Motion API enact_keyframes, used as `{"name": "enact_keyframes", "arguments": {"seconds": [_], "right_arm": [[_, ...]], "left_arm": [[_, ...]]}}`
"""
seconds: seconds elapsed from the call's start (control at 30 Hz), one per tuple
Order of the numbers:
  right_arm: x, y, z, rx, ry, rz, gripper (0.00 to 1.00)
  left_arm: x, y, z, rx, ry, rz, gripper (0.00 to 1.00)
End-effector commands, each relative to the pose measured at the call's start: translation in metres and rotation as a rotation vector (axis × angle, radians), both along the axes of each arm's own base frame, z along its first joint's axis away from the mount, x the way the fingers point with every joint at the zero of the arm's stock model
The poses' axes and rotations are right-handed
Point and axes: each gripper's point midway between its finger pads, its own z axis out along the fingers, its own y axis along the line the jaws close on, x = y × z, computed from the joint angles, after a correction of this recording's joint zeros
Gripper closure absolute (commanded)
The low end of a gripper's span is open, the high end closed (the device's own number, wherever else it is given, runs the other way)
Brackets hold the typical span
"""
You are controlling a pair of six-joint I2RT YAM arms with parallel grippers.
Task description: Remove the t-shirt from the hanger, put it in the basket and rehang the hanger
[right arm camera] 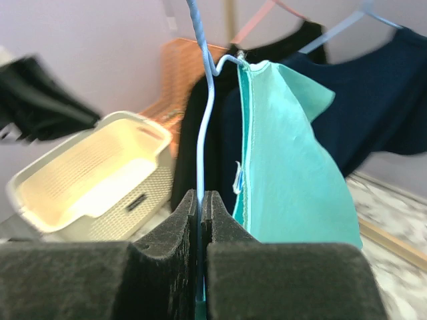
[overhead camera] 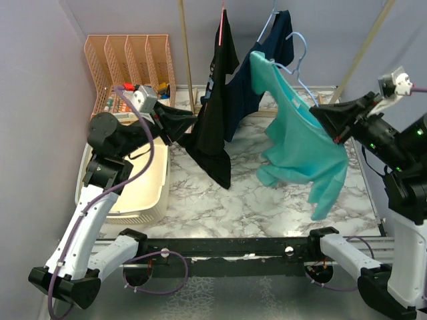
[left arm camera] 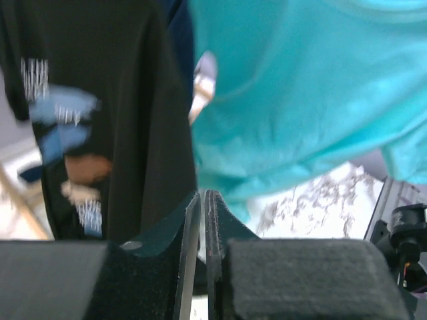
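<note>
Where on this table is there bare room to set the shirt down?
Bare marble tabletop lies between the cream basket and the teal t-shirt, up to the near rail. Crowded at the back, under the black shirt and navy shirt.

On the table (overhead camera: pixel 220 200), the basket (overhead camera: pixel 143 203) sits at the left edge, and the file rack (overhead camera: pixel 130 60) stands behind it in the far left corner. Three garments hang above the table's far half. The left shirt (overhead camera: pixel 217 113) is nearest the basket, and the middle shirt (overhead camera: pixel 248 93) is behind and just right of it. The right t-shirt (overhead camera: pixel 300 143) is further right and forward, overlapping the middle shirt. It hangs on the hanger (right arm camera: pixel 207 133), whose wire runs between the fingers of the right gripper (right arm camera: pixel 200 200), at the t-shirt's right. The left gripper (left arm camera: pixel 202 200) is between the basket and the left shirt, its tips at that shirt's left edge
</note>
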Motion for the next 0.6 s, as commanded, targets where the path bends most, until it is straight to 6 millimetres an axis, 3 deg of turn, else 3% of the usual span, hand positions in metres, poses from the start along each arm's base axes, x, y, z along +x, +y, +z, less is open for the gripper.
{"name": "enact_keyframes", "arguments": {"seconds": [0.0,0.1,0.17,0.4,0.57], "right_arm": [[-0.075,0.041,0.014,-0.006,-0.043,0.382,0.99],[-0.088,0.053,0.005,0.008,-0.004,0.506,0.99],[-0.089,0.059,-0.004,0.028,0.026,0.571,0.99],[-0.076,0.073,-0.020,0.075,0.104,0.701,0.99],[-0.066,0.077,-0.018,0.091,0.112,0.737,0.99]], "left_arm": [[-0.055,-0.015,0.082,-0.037,-0.230,-0.249,0.56],[-0.072,-0.014,0.117,-0.074,-0.318,-0.293,0.23],[-0.081,-0.013,0.139,-0.101,-0.372,-0.312,0.15],[-0.070,-0.029,0.160,-0.129,-0.348,-0.442,0.13],[-0.051,-0.045,0.148,-0.128,-0.279,-0.551,0.13]]}}
